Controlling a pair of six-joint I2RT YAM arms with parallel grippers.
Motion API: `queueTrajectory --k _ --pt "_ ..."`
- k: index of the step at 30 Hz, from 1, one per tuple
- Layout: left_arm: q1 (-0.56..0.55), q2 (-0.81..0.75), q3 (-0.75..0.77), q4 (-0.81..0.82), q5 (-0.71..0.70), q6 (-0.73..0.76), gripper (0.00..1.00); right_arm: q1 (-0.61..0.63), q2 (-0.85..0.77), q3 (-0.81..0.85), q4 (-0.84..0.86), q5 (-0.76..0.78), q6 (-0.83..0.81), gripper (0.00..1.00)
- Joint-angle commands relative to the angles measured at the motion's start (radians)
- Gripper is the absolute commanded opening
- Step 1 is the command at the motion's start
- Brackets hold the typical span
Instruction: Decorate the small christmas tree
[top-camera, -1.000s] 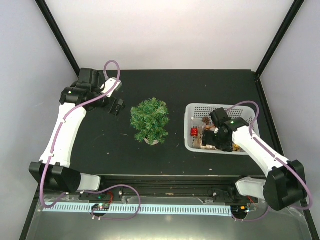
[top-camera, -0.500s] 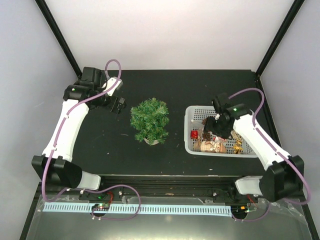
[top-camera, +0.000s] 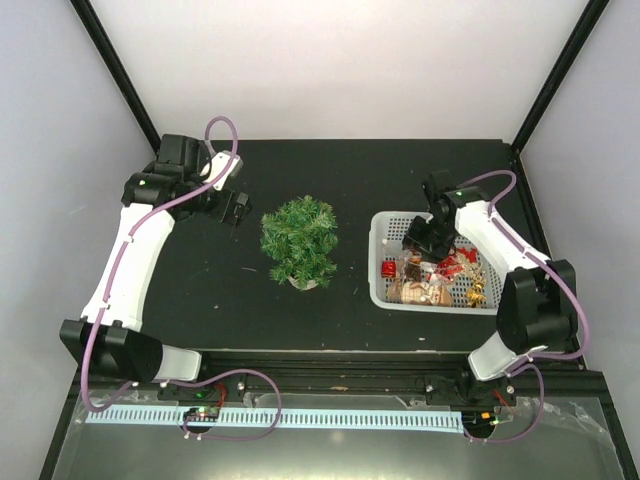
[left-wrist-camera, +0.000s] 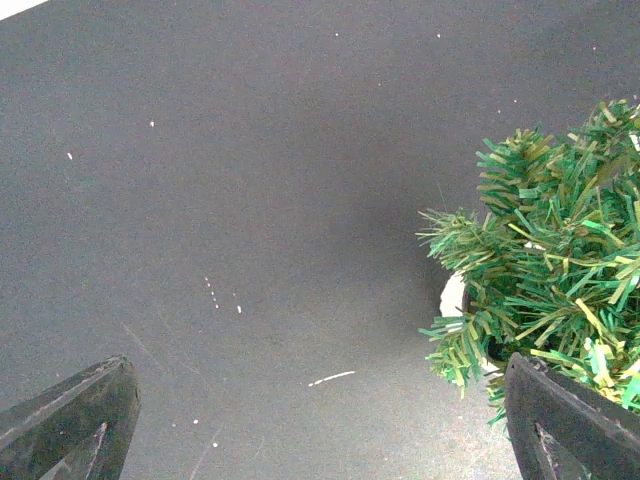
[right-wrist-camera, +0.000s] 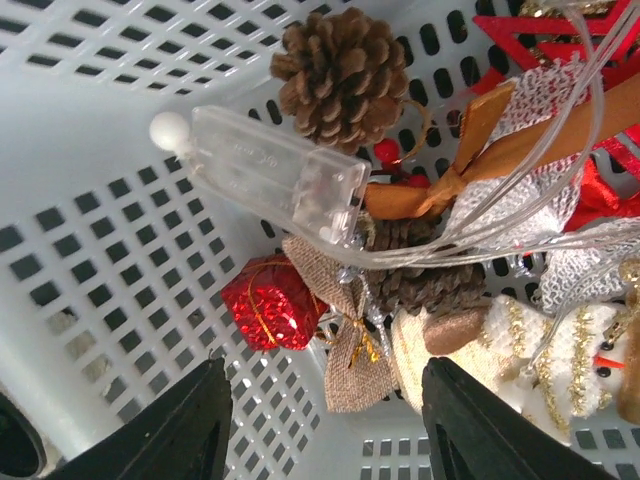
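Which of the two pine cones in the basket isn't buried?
The upper pine cone, beside the clear battery box; the lower pine cone lies under clear wires.

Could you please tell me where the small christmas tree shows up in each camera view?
Top external: the small christmas tree stands mid-table, left of the white basket.
Left wrist: the tree is at the right edge.
Right wrist: not in it.
Shared landmark: its whitish base, in top and left wrist views.
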Motion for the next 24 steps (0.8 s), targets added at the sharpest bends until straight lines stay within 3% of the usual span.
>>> queueTrajectory --k 1,14,24 --pt "0.006 -0.036 -0.011 0.037 0.016 -0.022 0.99 -0.039 0.012 -0.014 0.021 -0.009 0.026 0.55" --pt "0.007 -0.028 -0.017 0.045 0.025 -0.028 0.99 -0.199 0.056 -0.052 0.058 0.029 -0.035 0.51" --pt "0.007 -0.017 -0.016 0.047 0.014 -0.028 0.99 -0.223 0.155 0.000 0.103 0.012 -0.030 0.45"
